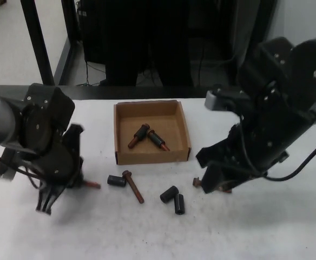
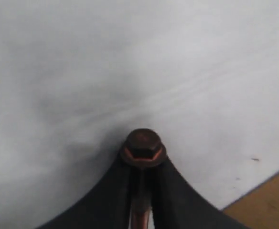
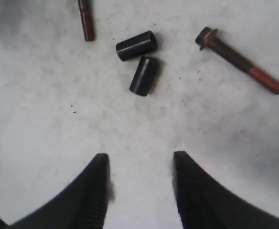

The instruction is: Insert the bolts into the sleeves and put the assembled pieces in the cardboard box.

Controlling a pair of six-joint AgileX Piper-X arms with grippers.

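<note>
Left fingers [image 2: 101, 200]: matte black, clenched on a coppery, hex-flanged held bolt [image 2: 142, 148] over the white tabletop [image 2: 82, 71].
Cardboard box [image 1: 152, 155]: brown, open-topped, two assembled pieces [image 1: 138, 135] lying inside.
Right fingers [image 3: 94, 191]: released, spread apart, near two smooth black cylindrical sleeves [image 3: 144, 75] and a thread-tipped loose bolt [image 3: 237, 59].

Robotics lab or workshop, seen at one work counter.

Two black jointed robot arms, the left arm [image 1: 36, 135] and the right arm [image 1: 280, 103], stand over a plain white counter [image 1: 266, 233] with a scuffed, speckled surface. On it lies loose workshop hardware: copper-coloured bolts [image 1: 133, 187] and short black sleeves [image 1: 169, 194], near a small open cardboard box [image 1: 151, 156]. Behind the counter are a dark metal post [image 1: 36, 38] and a standing person's black-trousered legs [image 1: 131, 38] with loose cables [image 1: 90, 73] beside them, over a pale bare floor [image 1: 6, 49]. It looks like an equipment room rather than a home.
</note>
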